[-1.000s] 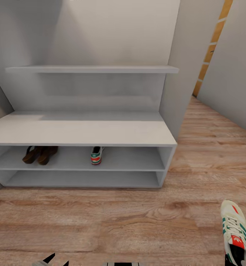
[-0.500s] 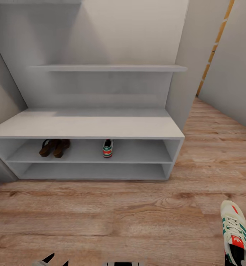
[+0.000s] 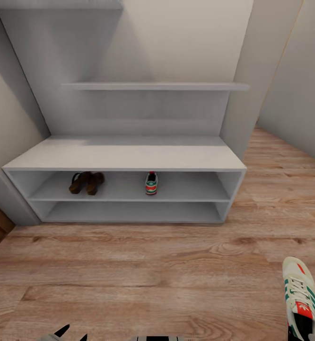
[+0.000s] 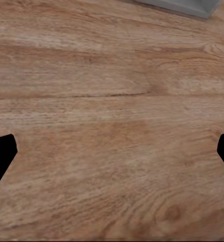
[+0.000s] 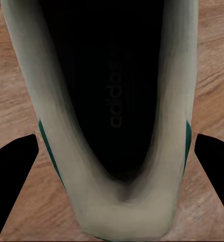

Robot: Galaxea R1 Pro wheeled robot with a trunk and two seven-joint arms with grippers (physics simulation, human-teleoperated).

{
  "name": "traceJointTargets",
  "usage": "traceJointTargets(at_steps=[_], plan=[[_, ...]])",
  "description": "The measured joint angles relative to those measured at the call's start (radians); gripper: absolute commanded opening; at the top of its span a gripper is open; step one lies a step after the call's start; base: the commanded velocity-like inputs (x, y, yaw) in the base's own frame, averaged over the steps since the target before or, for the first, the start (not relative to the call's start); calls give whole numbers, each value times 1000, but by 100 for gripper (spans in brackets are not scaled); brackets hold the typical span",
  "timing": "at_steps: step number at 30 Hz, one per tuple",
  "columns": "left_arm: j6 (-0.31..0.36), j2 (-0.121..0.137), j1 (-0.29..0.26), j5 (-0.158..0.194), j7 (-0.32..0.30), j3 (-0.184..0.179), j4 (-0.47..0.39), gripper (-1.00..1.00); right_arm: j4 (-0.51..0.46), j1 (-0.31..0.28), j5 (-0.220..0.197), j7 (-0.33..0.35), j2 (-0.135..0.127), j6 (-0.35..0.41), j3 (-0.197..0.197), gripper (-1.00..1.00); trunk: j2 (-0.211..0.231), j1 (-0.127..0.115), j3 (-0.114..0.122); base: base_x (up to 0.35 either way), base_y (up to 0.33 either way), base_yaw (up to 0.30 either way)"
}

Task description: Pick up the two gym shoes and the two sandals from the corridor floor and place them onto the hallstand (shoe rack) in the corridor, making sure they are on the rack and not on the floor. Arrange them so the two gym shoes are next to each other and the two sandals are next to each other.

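Currently: my right gripper straddles heel of gym shoe, jaws wide either side, grip unconfirmed; long axis points toward hallstand. Mate shoe on upper tier, right of sandals. Left gripper spread, empty.

Rack on a wood floor, three shoes on its upper tier.

The rack stands against the wall, its flat bench top bare; two open tiers run beneath it. On the upper tier, near the left end, the two sandals sit side by side, touching or nearly so. A single gym shoe stands on the same tier just right of its middle, heel toward the front edge, well apart from the sandals. The lower tier holds nothing. The floor planks run along the rack's front edge.
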Motion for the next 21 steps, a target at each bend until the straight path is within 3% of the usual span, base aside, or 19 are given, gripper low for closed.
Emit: traceJointTargets(at_steps=[21], plan=[[0,1,0,0,0,0,0,100,-2,0,-2,3,1,0,0,-100,0,0,0,-147,264,0]])
